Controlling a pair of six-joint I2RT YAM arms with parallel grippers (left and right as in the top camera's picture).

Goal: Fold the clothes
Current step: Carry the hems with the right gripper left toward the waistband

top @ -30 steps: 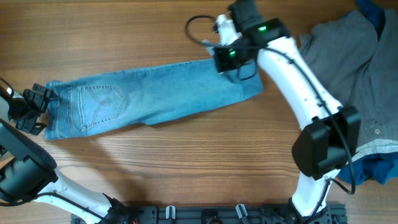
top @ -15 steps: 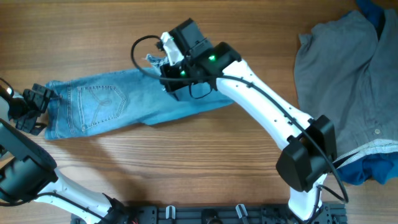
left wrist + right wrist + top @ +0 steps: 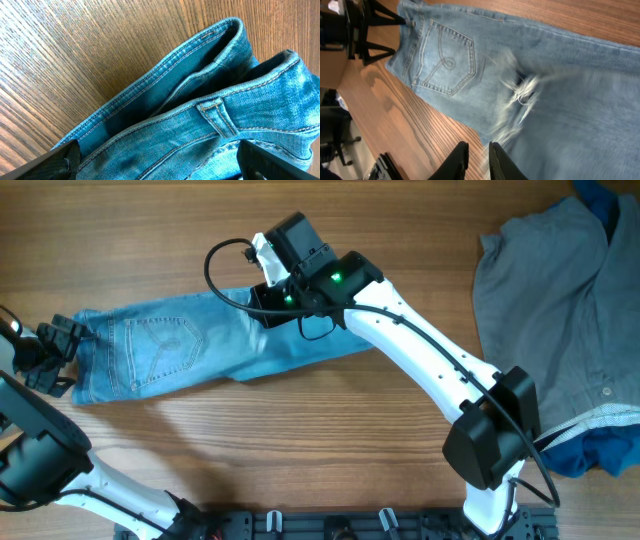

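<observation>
Counter [image 3: 300, 460]: my right jaws dragged jeans [image 3: 180, 345] hem [image 3: 520, 95] leftward, folding the leg; now letting go of it (blurry). Left jaws gape, straddling waistband [image 3: 210, 107].

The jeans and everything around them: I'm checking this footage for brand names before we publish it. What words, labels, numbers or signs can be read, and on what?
None can be read in any view.
The jeans show no tag or lettering; the back pocket bears only curved decorative stitching.
The right arm shows green lights but no legible marking.
</observation>
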